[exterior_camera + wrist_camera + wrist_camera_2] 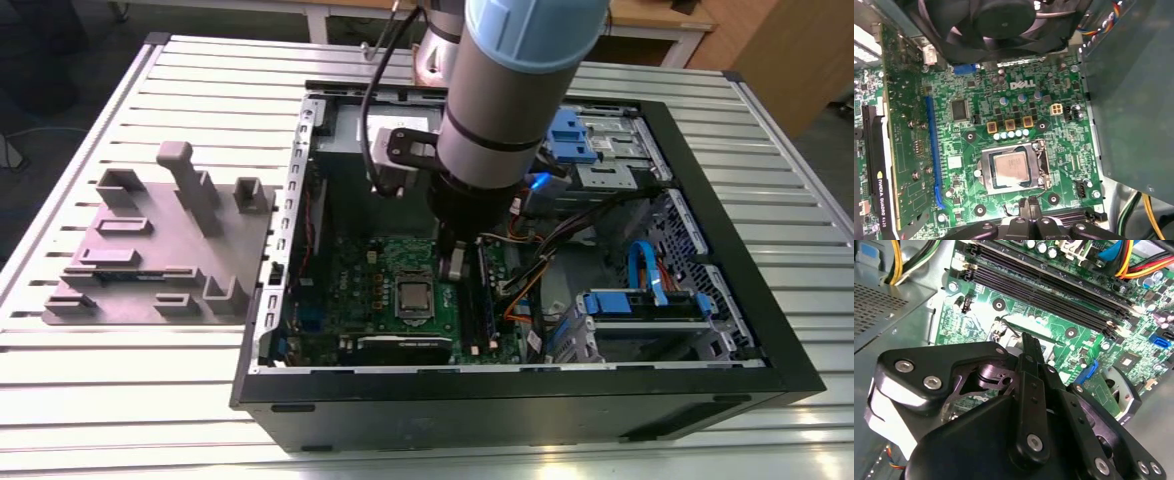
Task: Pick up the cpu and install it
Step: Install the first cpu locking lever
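You see an open computer case (534,385) lying on a slatted metal surface (134,400), its walls ringing the green motherboard (1064,145). Take the socket (983,162) as your landmark. The cpu (1010,169) lies flat inside the socket, shiny side up, square to its frame.

A black fan (1004,20) overhangs the board on one side of the socket. The tool (1031,207) sits on the opposite side, just beside the socket's edge. A graphics card (876,165) stands on a third side and a grey metal wall (1134,100) rises on the fourth. Only a narrow band of bare board surrounds the socket.

White lettering is printed on the board between the socket and the fan, and the card's edge carries a yellow label.

The tool's fingers are drawn narrow, tips together, holding nothing. It hangs low over the board next to the cpu, not touching it, near the long memory slots (1054,290).
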You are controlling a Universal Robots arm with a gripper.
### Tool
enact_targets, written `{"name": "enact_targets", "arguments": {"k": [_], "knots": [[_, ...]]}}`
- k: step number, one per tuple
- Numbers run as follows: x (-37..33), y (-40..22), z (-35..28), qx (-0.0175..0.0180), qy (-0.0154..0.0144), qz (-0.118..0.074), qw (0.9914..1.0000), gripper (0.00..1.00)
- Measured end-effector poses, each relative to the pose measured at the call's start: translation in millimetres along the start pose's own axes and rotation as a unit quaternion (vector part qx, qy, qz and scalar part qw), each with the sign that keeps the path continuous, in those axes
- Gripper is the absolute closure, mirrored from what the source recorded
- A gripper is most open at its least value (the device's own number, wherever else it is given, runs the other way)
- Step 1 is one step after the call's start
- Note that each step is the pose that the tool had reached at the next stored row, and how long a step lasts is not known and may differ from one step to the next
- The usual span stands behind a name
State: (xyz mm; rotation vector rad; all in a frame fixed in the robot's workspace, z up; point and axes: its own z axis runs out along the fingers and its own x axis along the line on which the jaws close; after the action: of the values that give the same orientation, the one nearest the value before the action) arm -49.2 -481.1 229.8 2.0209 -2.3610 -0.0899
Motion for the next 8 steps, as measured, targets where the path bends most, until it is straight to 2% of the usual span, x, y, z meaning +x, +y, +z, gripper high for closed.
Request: {"name": "enact_targets", "arguments": {"k": [8], "knots": [[7.1,-1.3,2.2,-0.0001,0.0008,-0.010,0.99995,0.89]]}}
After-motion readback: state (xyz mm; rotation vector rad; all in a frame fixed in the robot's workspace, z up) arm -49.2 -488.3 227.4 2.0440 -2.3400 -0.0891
